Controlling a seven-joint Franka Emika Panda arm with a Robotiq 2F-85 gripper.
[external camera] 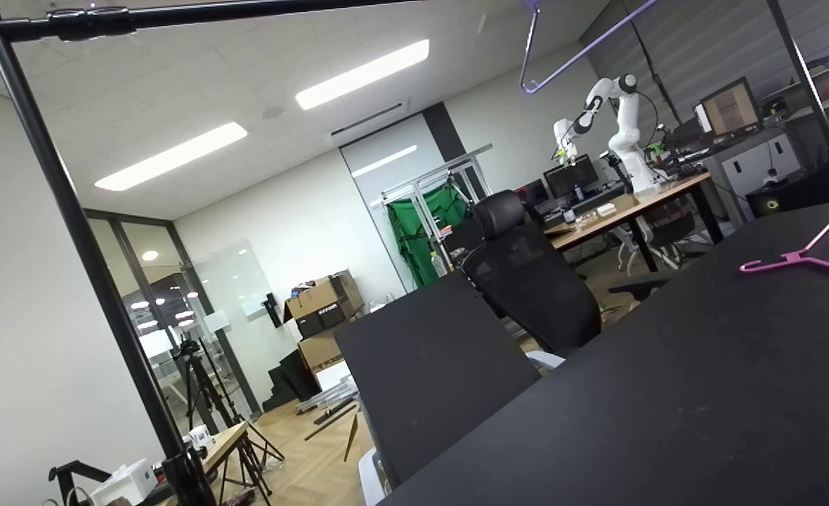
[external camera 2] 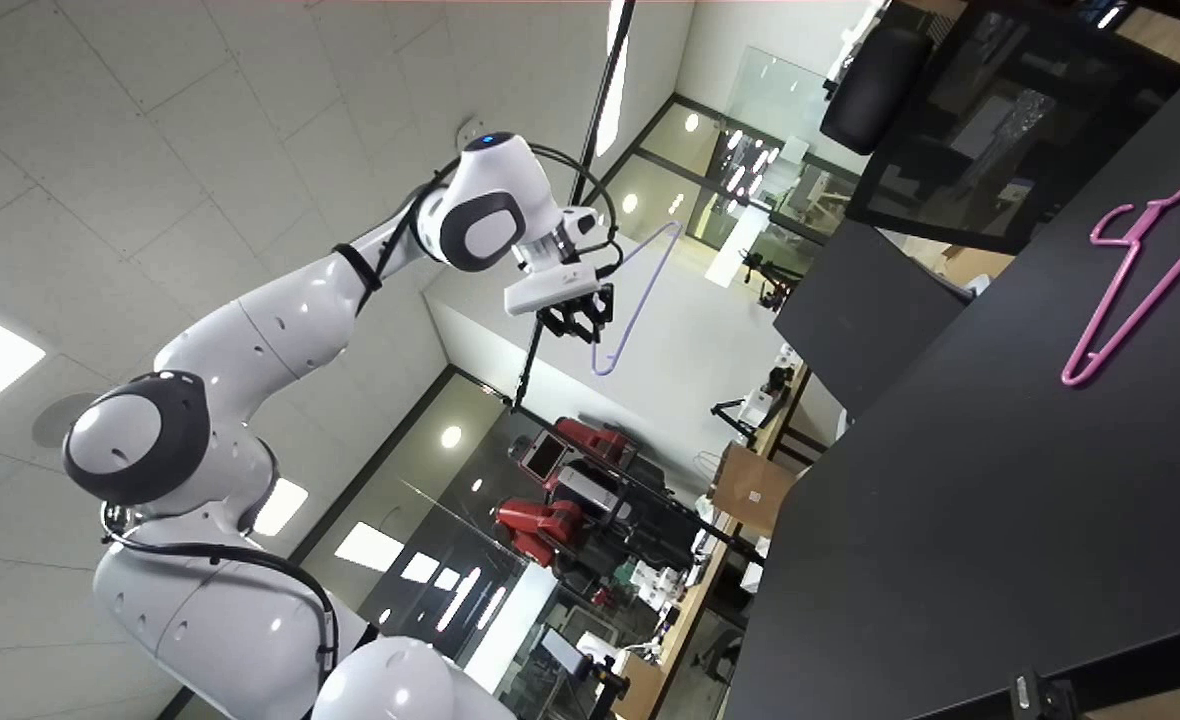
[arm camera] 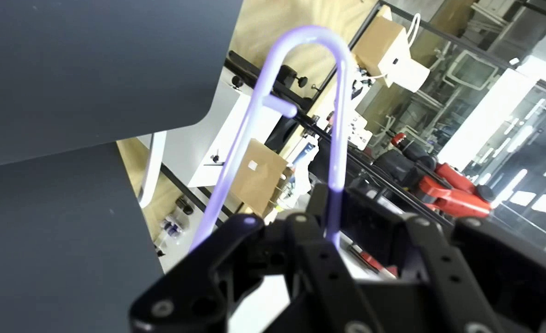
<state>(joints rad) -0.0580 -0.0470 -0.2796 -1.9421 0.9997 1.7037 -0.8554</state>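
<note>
Hand [arm camera: 335,206] and purple hanger [arm camera: 340,134] are locked together: in the wrist view we see the hand clenched on one limb of the purple hanger, close to its rounded end. In an exterior view the pair is up in mid-air, well apart from the surface [external camera 2: 950,520], with a black pole [external camera 2: 605,95] behind; how near that black pole is, and whether the purple hanger is past the surface's edge, we cannot tell. The purple hanger's hook is not clear in any view. A pink hanger [external camera: 797,258] lies on the surface, its hook near the edge where a chair [external camera: 534,281] stands, and part of it runs out of sight in both exterior views. We judge the step in hand to be holding the purple hanger aloft: the grip is made, and the purple hanger is not yet set down on anything. The next move, as we read it, calls for a firm pinch and unhurried turning, since a thin limb gripped near one end could pivot, and for room between that end and the black pole.
</note>
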